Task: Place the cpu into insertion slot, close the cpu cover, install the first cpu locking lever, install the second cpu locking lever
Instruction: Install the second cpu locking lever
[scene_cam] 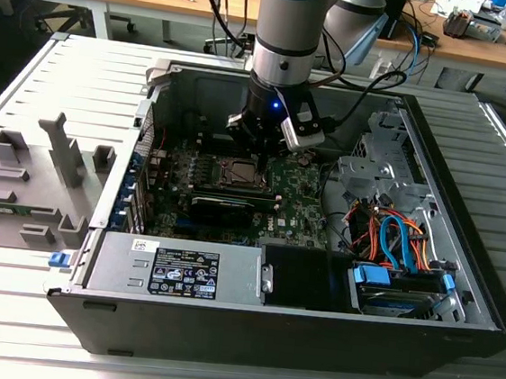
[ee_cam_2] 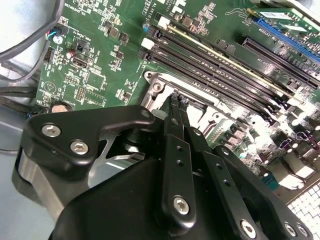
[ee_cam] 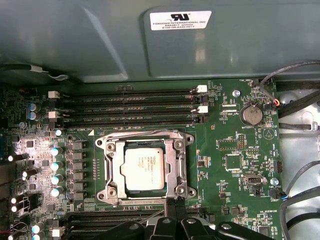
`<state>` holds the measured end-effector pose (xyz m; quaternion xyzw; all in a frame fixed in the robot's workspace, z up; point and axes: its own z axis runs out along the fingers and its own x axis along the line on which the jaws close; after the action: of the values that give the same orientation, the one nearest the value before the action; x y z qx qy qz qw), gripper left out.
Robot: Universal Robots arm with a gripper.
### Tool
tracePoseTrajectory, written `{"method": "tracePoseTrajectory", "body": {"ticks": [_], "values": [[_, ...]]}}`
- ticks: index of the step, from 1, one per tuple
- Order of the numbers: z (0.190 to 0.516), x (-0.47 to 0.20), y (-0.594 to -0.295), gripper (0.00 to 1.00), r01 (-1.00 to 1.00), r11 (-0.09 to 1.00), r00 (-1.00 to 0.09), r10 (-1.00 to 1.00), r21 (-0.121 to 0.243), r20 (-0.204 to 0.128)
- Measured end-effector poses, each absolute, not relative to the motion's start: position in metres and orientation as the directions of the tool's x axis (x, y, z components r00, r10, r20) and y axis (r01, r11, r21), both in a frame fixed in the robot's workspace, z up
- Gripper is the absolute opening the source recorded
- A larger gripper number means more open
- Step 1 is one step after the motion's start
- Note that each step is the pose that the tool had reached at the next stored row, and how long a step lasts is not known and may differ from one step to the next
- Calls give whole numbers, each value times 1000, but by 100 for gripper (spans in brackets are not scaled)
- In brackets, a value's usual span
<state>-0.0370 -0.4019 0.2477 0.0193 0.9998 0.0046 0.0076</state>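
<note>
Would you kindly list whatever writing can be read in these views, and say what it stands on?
Little can be quoted reliably.
White sticker: "FOXCONN INTERNATIONAL INC"; smaller print hard to read.
Power supply label: too small to read.
cpu top: faint print, unreadable.
Motherboard markings: too small to read.

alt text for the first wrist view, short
A silver cpu sits in the motherboard's square socket, with the metal cpu cover lying flat around it. The black gripper hangs close to one edge of the socket. Long memory slots run along the opposite side, under a grey case wall.
</note>
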Motion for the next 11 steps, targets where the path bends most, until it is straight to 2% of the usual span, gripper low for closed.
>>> {"method": "tracePoseTrajectory", "body": {"ticks": [11], "values": [[248,-37,-405,11,39,999,-999,39,10,-15]]}}
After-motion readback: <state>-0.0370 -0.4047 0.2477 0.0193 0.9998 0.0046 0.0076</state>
